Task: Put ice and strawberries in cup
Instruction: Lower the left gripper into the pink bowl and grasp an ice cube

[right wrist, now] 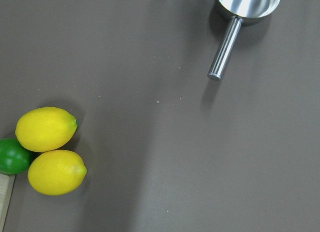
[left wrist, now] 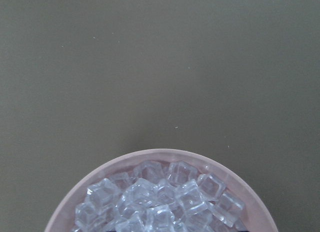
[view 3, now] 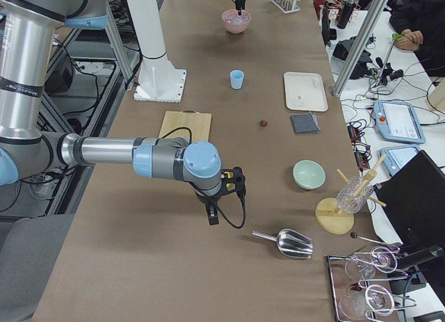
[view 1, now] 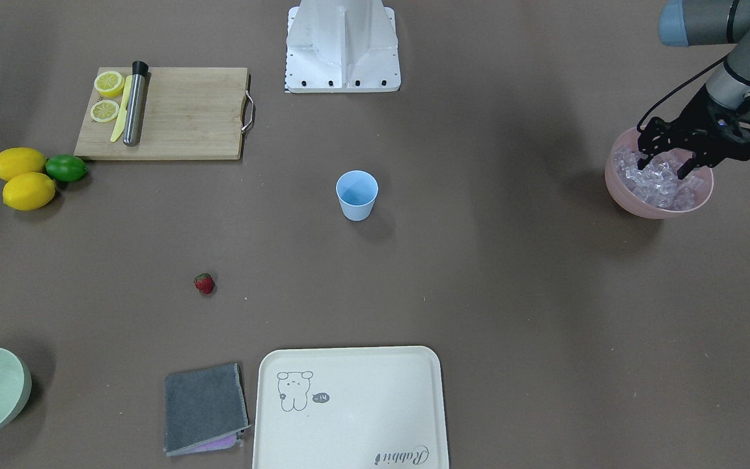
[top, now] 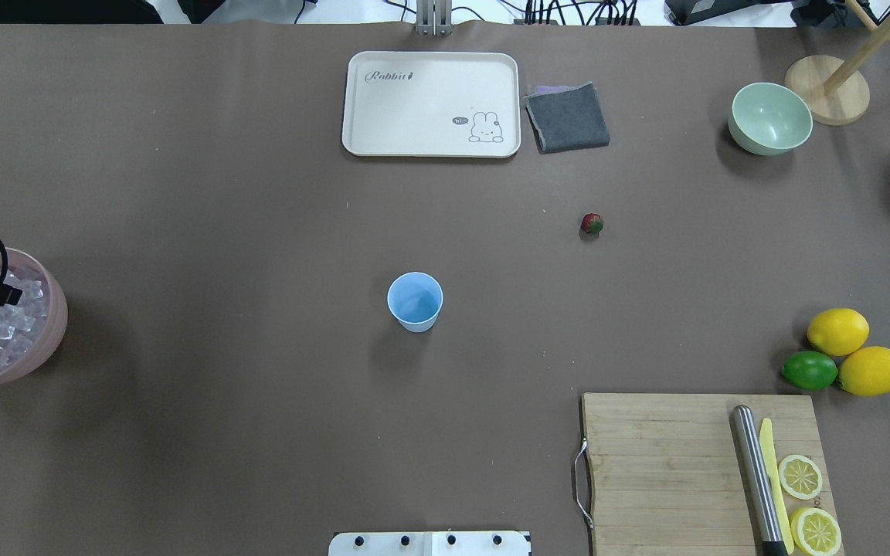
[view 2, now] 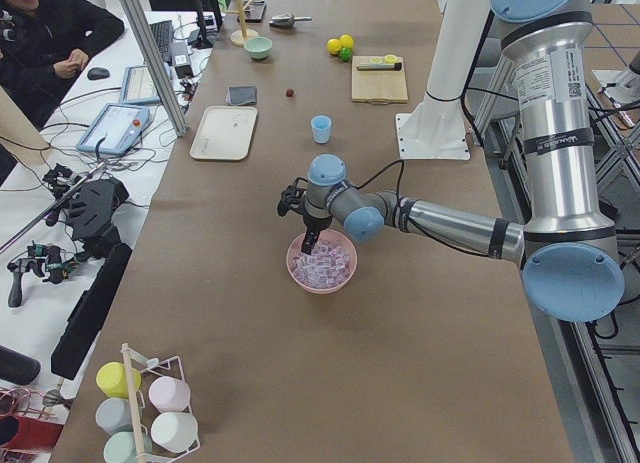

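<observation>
Many glassy ice cubes [view 1: 661, 187] heaped in round pink bowl [view 1: 627, 202], left pincer [view 1: 663, 166] spread wide above them, right pincer [view 3: 213, 216] opening impossible to tell.

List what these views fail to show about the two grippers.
- Left gripper: in the front-facing view its fingertips hover above the clear ice cubes in the pink bowl. How far above is hard to judge.
- Overhead view: the left edge cuts this gripper off.
- Right gripper: seen only in the exterior right view, so how wide it is open is unclear.
- Wrist views: neither shows any fingers.
</observation>
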Controlling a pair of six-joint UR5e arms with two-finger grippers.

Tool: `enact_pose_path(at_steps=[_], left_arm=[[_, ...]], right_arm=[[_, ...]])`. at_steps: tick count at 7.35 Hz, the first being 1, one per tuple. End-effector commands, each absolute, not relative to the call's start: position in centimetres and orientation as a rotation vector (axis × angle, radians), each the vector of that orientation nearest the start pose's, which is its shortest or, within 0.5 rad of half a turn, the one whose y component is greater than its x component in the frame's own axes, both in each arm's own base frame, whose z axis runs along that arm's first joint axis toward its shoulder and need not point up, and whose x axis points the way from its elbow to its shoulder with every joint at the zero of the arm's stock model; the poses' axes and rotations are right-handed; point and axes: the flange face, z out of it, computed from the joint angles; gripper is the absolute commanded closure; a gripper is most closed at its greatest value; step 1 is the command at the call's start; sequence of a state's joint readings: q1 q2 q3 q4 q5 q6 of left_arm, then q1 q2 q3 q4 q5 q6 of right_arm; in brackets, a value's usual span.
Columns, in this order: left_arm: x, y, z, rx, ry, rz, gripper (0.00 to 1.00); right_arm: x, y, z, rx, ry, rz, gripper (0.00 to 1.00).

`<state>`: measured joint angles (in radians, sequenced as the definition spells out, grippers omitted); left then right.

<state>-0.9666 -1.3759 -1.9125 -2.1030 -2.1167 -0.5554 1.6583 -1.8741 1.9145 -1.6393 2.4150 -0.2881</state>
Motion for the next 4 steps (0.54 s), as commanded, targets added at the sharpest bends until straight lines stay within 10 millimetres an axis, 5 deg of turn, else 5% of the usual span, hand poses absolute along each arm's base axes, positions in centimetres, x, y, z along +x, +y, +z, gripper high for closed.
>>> enact_pose_path(at_steps=[1,4], left_arm=[[20.67,-39.43,52.97,0.254,0.776,0.247,0.3],[21.17,-39.18,53.14,0.251,0.788,0.261,0.38]], right_arm=[[9.02,-35.6,62.14,0.131,-0.837,-0.175,0.0],[9.0,-35.6,62.12,0.13,-0.84,-0.174,0.0]])
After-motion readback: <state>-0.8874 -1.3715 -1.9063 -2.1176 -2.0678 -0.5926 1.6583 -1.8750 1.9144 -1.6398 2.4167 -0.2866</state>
